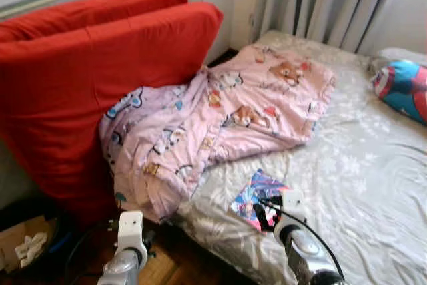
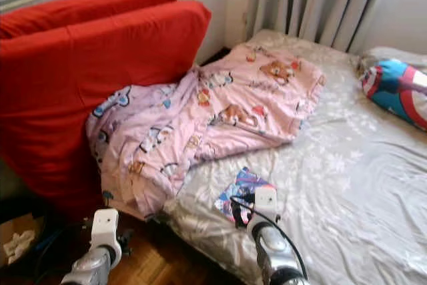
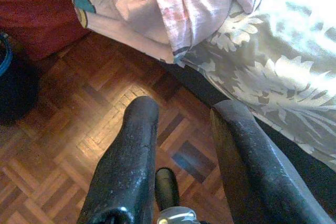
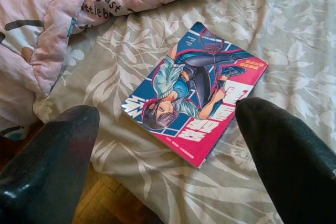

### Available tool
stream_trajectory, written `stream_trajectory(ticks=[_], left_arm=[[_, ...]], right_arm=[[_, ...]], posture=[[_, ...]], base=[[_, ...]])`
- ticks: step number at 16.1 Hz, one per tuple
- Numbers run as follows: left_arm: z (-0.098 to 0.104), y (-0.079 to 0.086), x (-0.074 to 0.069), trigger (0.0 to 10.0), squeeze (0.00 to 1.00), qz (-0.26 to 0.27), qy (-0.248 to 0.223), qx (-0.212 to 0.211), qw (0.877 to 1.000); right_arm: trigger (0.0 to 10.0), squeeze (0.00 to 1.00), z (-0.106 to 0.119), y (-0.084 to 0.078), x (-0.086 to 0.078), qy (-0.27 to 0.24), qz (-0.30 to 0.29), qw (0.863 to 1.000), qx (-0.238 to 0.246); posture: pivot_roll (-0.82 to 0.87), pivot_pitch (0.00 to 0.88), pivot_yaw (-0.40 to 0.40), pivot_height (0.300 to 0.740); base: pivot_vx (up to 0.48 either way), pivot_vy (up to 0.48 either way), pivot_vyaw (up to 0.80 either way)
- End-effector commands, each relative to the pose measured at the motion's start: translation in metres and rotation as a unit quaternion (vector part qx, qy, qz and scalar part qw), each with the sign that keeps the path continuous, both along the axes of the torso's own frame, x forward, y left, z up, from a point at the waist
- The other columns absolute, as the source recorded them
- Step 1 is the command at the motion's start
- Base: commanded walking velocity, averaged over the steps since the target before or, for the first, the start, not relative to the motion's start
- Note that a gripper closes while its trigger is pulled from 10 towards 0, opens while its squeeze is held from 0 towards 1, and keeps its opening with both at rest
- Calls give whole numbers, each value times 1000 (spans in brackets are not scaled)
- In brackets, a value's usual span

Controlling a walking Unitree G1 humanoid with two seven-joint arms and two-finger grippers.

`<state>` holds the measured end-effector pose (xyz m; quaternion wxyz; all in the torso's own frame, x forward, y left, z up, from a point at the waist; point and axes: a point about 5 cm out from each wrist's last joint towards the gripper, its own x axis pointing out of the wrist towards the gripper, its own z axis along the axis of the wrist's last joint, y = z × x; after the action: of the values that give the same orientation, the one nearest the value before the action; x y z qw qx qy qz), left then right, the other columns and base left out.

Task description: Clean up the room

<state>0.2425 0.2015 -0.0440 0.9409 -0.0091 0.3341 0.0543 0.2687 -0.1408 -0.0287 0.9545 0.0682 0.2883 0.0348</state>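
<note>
Lying flat near the bed's (image 1: 373, 185) edge, a comic book (image 1: 257, 198) sits just below a crumpled pink cartoon quilt (image 1: 220, 118) beside two red cushions (image 1: 87, 78). Right wrist view: right gripper (image 4: 163, 150) hovers over the book, fingers (image 4: 286, 150) spread wide, holding nothing. Left wrist view: left gripper (image 3: 184, 135) hangs above parquet floor (image 3: 68, 145) by the bed edge, fingers parted, empty.

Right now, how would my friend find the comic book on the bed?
Look at the bed with the grey leafy sheet, near its front edge below the pink blanket. The comic book lies flat there before the right hand, the only glossy pink-and-blue cover.
</note>
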Motion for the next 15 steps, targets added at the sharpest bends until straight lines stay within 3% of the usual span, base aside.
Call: stream_trajectory(ticks=[1,9,12,15], left_arm=[[-3,2,-4,10000,0,-2,8,7,1000],[-2,-1,-2,10000,0,-2,1,3,1000],[-1,-3,-2,10000,0,-4,-1,3,1000],[-1,-3,-1,10000,0,-8,-5,6,1000]], right_arm=[[10000,0,0,-1,-1,0,-4,1000,1],[10000,0,-2,-2,-3,5,-5,1000,-1],[10000,0,-3,-2,-4,8,-3,1000,-2],[10000,0,-4,-2,-5,10,0,1000,-3]], posture=[[-119,70,-35,740],[-121,50,-33,740],[-120,41,-34,740],[-120,34,-34,740]], base=[[0,0,0],[0,0,0],[0,420,0],[0,0,0]])
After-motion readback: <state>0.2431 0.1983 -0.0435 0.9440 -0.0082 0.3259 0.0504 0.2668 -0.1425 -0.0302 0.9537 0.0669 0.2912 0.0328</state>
